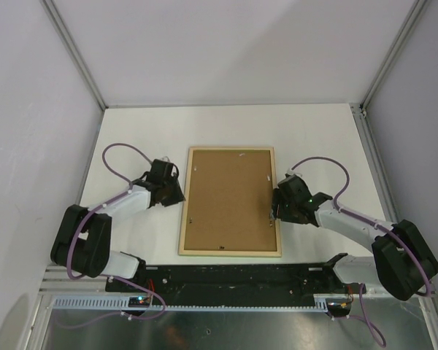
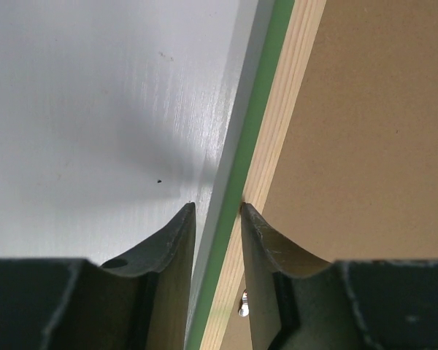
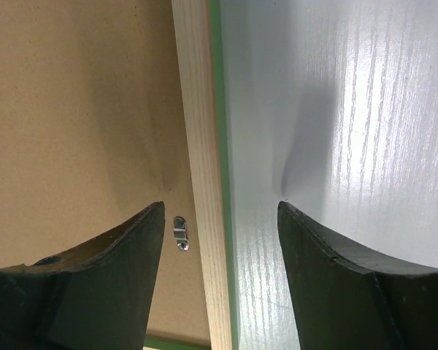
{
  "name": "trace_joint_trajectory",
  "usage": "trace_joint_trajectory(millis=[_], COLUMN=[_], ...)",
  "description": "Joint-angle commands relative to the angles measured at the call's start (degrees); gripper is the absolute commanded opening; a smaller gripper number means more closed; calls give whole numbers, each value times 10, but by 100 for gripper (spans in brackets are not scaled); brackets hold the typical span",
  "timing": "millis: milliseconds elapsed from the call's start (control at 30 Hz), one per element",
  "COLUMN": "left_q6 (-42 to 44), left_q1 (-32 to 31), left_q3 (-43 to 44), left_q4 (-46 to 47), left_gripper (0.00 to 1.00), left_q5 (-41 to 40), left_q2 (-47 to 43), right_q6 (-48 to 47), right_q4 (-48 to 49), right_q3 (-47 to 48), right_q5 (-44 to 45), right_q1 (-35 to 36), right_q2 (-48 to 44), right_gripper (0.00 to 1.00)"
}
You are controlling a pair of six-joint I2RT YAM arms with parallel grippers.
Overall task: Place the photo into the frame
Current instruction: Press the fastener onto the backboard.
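The frame (image 1: 184, 219) lies face down on the white table, pale wood rails up and a green edge showing. A brown backing board (image 1: 230, 200) fills it. The photo is not in view. My left gripper (image 1: 177, 193) is at the frame's left rail. In the left wrist view the rail (image 2: 277, 131) runs between the left gripper's (image 2: 217, 206) narrow jaws. One fingertip rests on the wood and the green edge meets the other finger lower down. My right gripper (image 1: 274, 211) stands open astride the right rail (image 3: 197, 109), clear of both fingers (image 3: 220, 204).
Small metal turn clips (image 3: 179, 232) (image 2: 243, 306) sit on the backing board just inside the rails. White walls with aluminium posts (image 1: 361, 109) close in the table. A black rail (image 1: 233, 277) with the arm bases runs along the near edge.
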Motion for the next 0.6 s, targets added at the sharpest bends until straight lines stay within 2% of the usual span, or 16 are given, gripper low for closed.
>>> trace_joint_trajectory(millis=[0,567], left_q6=[1,-2], left_q1=[1,1], left_q3=[-8,-12], left_q4=[17,16], left_gripper=[36,35], left_q5=[-23,-25], left_q2=[13,22], right_q6=[6,34], right_q4=[19,23], right_q3=[-10,-31], right_q5=[6,28], right_q1=[8,57], right_q2=[-11,3], right_gripper=[68,64])
